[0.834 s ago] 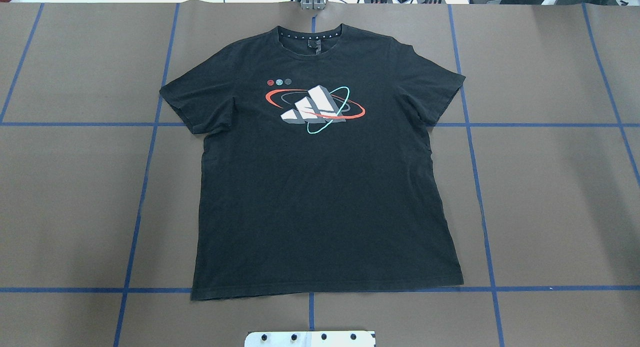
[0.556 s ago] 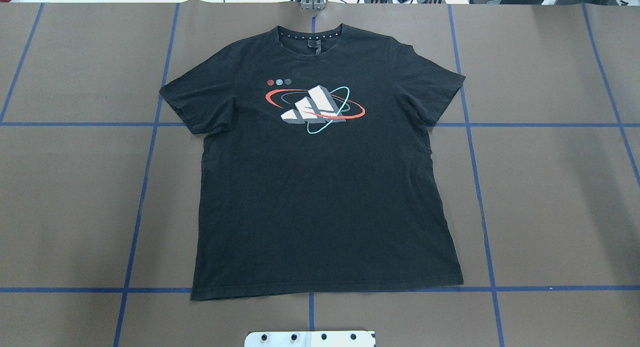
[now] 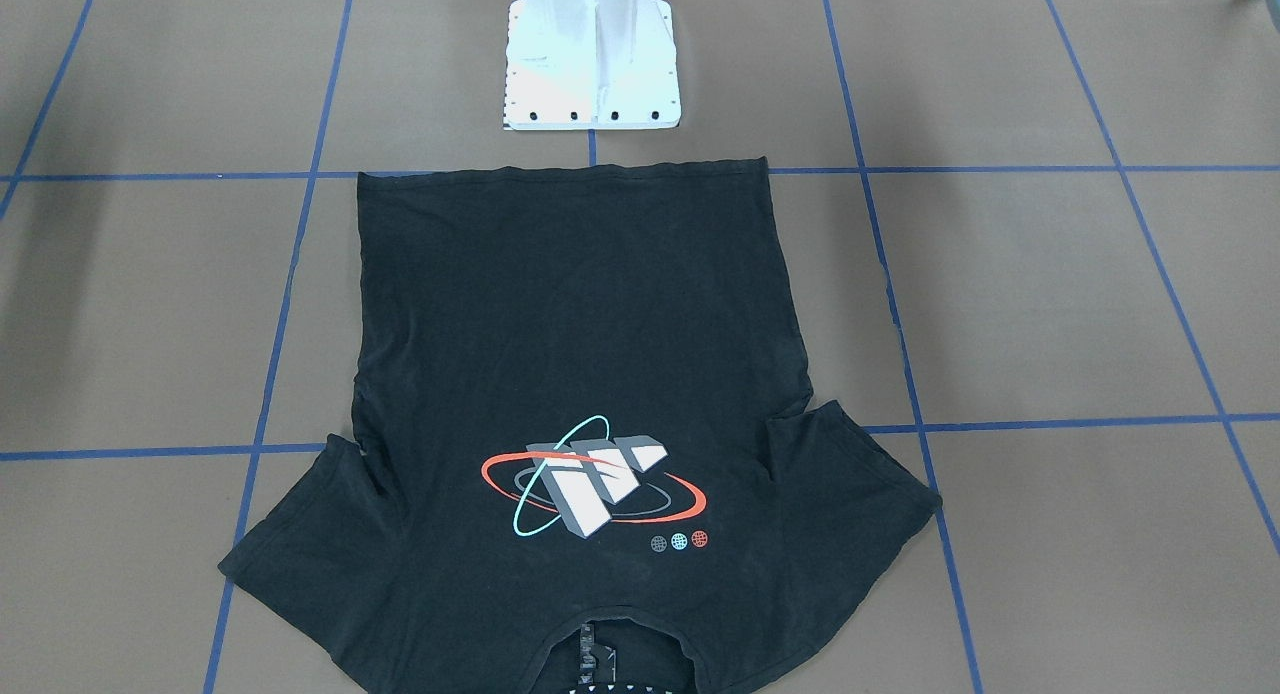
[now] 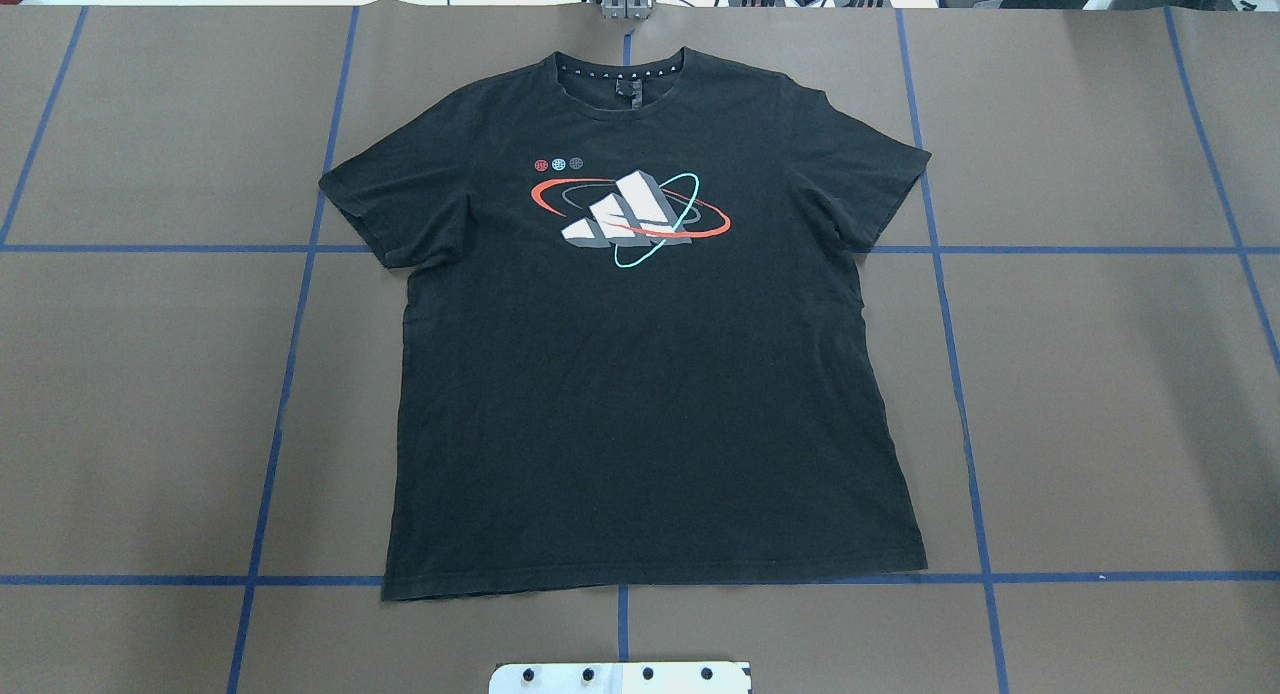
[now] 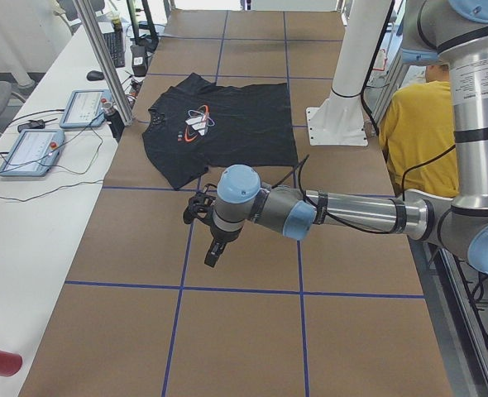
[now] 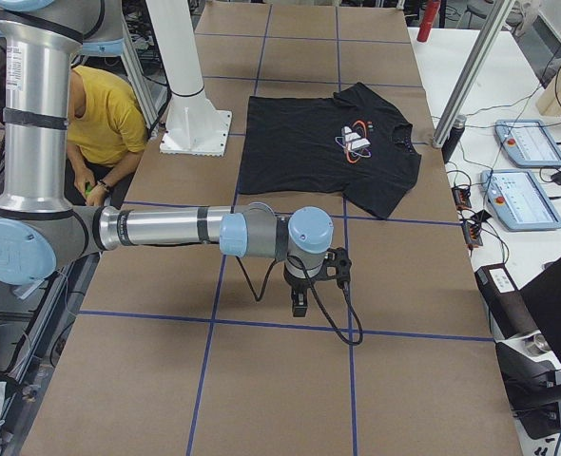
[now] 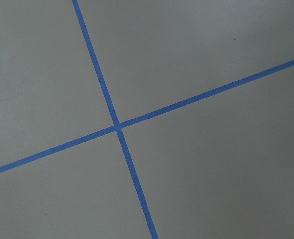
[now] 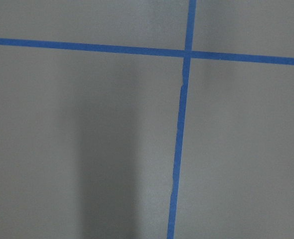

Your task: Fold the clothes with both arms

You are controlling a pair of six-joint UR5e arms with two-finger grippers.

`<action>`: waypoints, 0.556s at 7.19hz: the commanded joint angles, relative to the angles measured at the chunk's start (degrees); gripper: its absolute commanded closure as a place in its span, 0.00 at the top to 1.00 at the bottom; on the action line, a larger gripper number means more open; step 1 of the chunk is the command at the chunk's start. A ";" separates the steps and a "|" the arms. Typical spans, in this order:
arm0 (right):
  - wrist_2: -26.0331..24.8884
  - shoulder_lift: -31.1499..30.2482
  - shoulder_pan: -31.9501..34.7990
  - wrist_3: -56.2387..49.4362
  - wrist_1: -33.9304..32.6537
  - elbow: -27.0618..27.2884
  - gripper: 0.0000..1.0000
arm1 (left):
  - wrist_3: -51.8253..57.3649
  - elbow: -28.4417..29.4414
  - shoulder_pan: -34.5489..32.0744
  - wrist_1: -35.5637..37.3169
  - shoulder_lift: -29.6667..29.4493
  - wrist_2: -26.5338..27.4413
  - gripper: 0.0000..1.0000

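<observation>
The black T-shirt (image 4: pixel 640 374) lies spread flat and print up on the brown surface (image 4: pixel 1100 394), with its hem near the white pedestal (image 3: pixel 592 64) and its collar on the far side. Both arms stand apart from it. The left arm (image 5: pixel 343 213) stretches high over the blue tape lines (image 7: pixel 118 125) at one end, and the right arm (image 6: pixel 166 228) does so at the other. I cannot tell whether the left fingers (image 5: pixel 212 255) or the right fingers (image 6: pixel 299 306) are clenched or released.

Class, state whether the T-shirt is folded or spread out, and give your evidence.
Spread out, unfolded. The T-shirt lies flat, graphic up, both sleeves out sideways, hem straight, no layer doubled over.
</observation>
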 commanded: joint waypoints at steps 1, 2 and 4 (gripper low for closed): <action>2.30 0.14 -1.55 0.25 0.10 0.14 1.00 | 0.21 -0.23 0.17 -0.15 0.12 -0.09 1.00; 2.06 0.75 -2.95 0.34 0.10 -0.21 1.00 | -0.05 -0.93 0.18 0.03 0.12 -0.09 1.00; 2.23 6.60 -7.77 8.46 0.01 -1.70 1.00 | 0.30 -1.20 0.35 -0.23 0.03 -0.17 1.00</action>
